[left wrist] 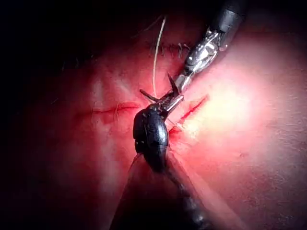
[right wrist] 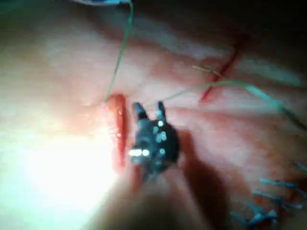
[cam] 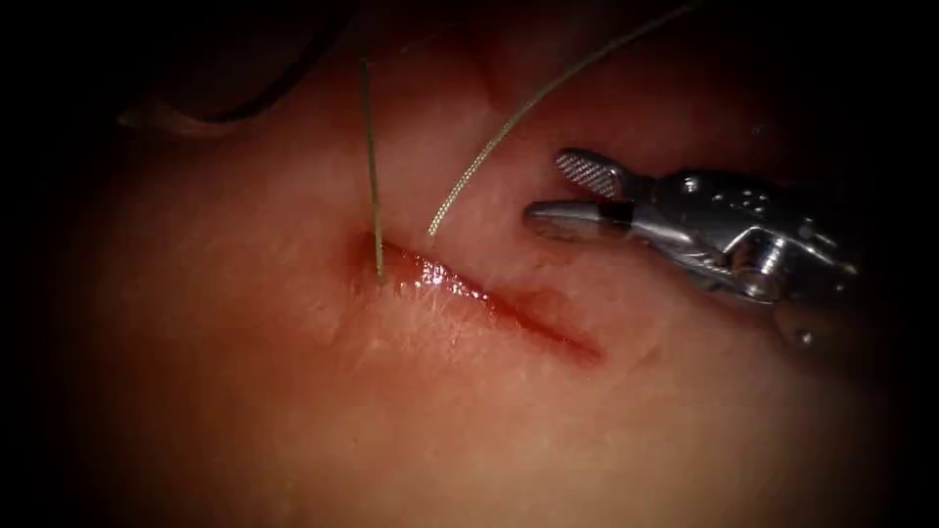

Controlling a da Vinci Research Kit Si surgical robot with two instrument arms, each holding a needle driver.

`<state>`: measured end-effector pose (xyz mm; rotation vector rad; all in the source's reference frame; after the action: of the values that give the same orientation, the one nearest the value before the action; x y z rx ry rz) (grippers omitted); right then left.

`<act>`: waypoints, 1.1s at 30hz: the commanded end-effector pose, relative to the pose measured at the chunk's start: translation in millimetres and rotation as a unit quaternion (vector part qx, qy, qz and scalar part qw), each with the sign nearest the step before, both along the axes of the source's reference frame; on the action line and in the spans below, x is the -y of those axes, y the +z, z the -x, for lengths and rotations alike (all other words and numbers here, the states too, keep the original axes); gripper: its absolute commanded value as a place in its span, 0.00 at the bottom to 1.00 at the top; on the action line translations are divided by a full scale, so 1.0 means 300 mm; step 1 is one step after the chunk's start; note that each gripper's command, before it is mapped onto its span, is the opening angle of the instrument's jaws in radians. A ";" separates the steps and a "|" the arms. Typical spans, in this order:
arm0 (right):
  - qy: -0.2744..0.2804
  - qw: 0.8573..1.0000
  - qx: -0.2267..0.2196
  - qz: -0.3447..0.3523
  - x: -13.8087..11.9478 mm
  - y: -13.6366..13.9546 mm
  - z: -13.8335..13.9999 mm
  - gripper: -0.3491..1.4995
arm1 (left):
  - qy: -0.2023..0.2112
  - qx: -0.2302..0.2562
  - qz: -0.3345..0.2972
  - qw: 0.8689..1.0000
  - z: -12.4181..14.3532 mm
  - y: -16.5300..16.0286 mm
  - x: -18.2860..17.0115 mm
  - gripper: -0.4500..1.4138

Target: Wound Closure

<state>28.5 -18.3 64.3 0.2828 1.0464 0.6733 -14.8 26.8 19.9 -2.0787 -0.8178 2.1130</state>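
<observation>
Right tool (cam: 544, 188) is hovering just right of the cut (cam: 489, 303), jaws spread and pinching nothing. It is sitting close over the tissue (cam: 293, 411); I cannot tell if it is touching.

One thread (cam: 370, 156) strand is coming out of the tissue at the cut's left end and running straight up. A second strand (cam: 489, 147) is hanging in from the upper right, going into the tissue at the cut's upper edge between the first strand and the right tool, apart from both. Red fluid (cam: 430, 277) is pooling along the left half of the cut.

Left tool (left wrist: 158, 103) is sitting by a cut in its wrist view. I cannot tell its state or whether it is holding anything.

Needle: I cannot tell where it is, or whether it is in the tissue.

Judgement: the thread is sitting through the left end of the cut and the rest is gaping unstitched, so we are early in the closure, in thread handling rather than needle driving. The nearest useful target for the open right tool is the upright strand. Taking it is calling for a short reach to the left and a clean pinch on the strand, without snagging the second strand or digging into the tissue.
</observation>
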 end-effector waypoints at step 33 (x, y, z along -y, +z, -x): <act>-0.079 0.996 0.037 0.004 0.0262 0.0387 -0.0251 0.05 | -0.030 -0.021 0.027 0.999 -0.0031 -0.003 -0.002 0.00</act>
<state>35.2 -26.1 75.5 0.3254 0.9438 0.5349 -13.3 27.2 18.2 -2.0435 -0.6913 2.1640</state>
